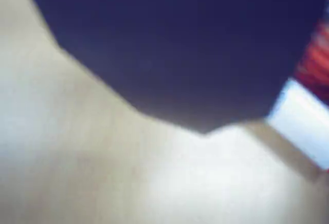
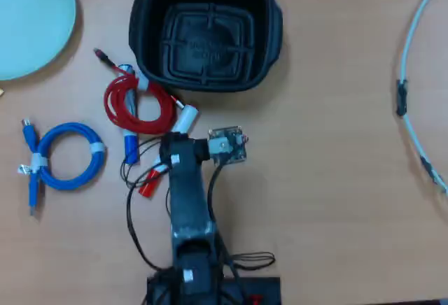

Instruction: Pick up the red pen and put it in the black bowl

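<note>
Fingers (image 2: 168,152) of mine hang over the red pen (image 2: 183,119) on the desk (image 2: 336,179); their spread I cannot tell. Black bowl (image 2: 204,31) sits nearby.

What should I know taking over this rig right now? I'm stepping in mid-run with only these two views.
Gripper: over the middle of the red pen. The arm hides the jaws in the overhead view and the wrist view is too blurred, so open or shut cannot be told.
Red pen: apparently on the table, just below the black bowl in the overhead view, beside the red cable coil.
Black bowl: empty.
Done: arm is at the pen.
Left: confirm the grasp, lift, drop the pen in the bowl.
</note>
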Motion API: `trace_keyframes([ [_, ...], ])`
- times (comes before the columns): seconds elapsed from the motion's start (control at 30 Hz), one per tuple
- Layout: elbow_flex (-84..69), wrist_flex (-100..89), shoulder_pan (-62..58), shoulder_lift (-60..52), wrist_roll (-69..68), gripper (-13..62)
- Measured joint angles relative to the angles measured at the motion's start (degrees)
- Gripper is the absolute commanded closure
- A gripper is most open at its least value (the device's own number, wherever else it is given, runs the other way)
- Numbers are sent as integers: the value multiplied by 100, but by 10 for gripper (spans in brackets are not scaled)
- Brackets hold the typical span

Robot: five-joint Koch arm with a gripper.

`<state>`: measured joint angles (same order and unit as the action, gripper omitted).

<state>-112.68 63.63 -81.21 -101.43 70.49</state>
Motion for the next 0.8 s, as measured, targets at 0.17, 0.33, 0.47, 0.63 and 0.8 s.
trace_keyframes([
  [0.17, 9, -88, -18, 237, -246, 169],
  [0.33, 668, 211, 53, 519, -246, 169],
  [0.47, 1257, 976, 158, 729, -475, 171],
  [0.63, 1248, 1230, 413, 747, -932, 170],
  [0.8, 1257, 1230, 844, 782, -1248, 169],
])
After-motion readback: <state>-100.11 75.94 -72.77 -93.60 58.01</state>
